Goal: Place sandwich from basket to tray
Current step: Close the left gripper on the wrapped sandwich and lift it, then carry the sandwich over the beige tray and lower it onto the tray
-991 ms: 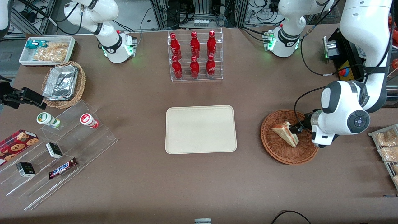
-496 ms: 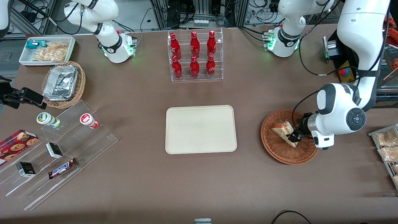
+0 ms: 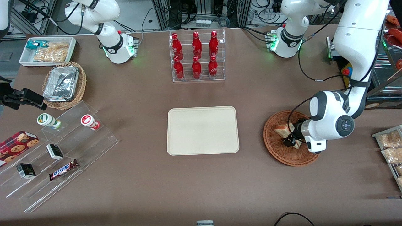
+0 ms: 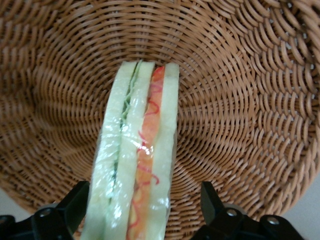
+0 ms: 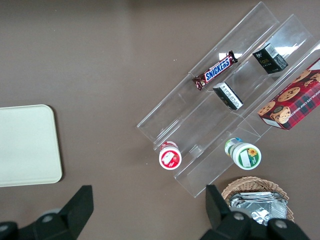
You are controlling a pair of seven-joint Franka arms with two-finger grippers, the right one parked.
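Basket: reddish-brown wicker, on the desk toward the working arm's end.
Sandwich: wrapped wedge, lying in the basket, cut edge facing the wrist camera.
Gripper: coming down over the basket, fingers spread wide, straddling the sandwich, one on each bread face; not yet closed.
Handling note: close squarely on the bread faces, squeeze lightly as the wrap looks slippery, lift clear of the rim.
Tray: cream, at mid-desk, well apart from the basket; destination.

The gripper moves farther over the basket, toward the tray's side, now straddling the sandwich, fingers apart.
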